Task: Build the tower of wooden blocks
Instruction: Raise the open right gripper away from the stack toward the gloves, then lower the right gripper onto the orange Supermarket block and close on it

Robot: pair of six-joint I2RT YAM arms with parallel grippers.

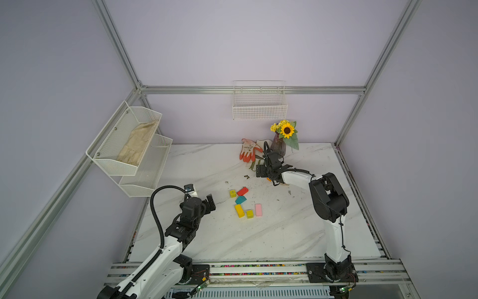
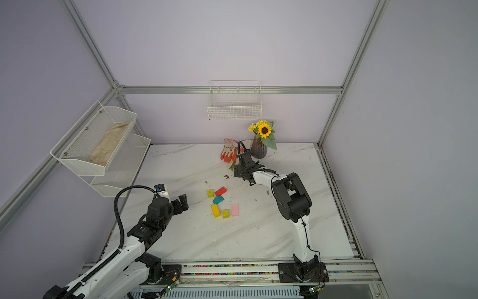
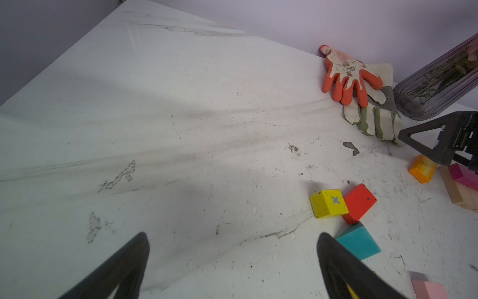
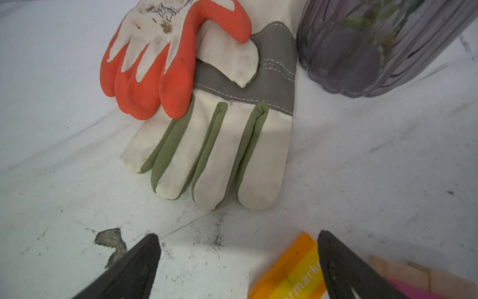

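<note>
**A:** How far along is the tower?

**B:** Hardly begun, I'd say. No column stands anywhere on the table (image 1: 232,240), so nearly all the stacking is left.

**A:** Start nearest.

**B:** At the near left the left gripper (image 1: 210,203) hangs with its jaws spread and nothing in them. To its right, mid-table, six loose blocks lie flat: a yellow bar (image 1: 239,210), a plain yellow cube (image 1: 249,213), a pink bar (image 1: 258,209), a teal pentagon (image 1: 240,199), a marked yellow cube (image 1: 232,193) and a red block (image 1: 242,191).

**A:** Farther?

**B:** The right gripper (image 4: 239,240) has its jaws wide. One orange block (image 4: 287,271) sits below them, unsqueezed. Just right of it, one magenta bar (image 3: 463,176) touches tan wood (image 3: 456,192). I cannot tell whether it lies on or beside it, or whether that is one tan piece or more.

**A:** Total?

**B:** At least nine blocks. At the far edge are an orange glove (image 1: 248,152), a cream glove (image 4: 219,155) and one vase (image 1: 278,147).
</note>
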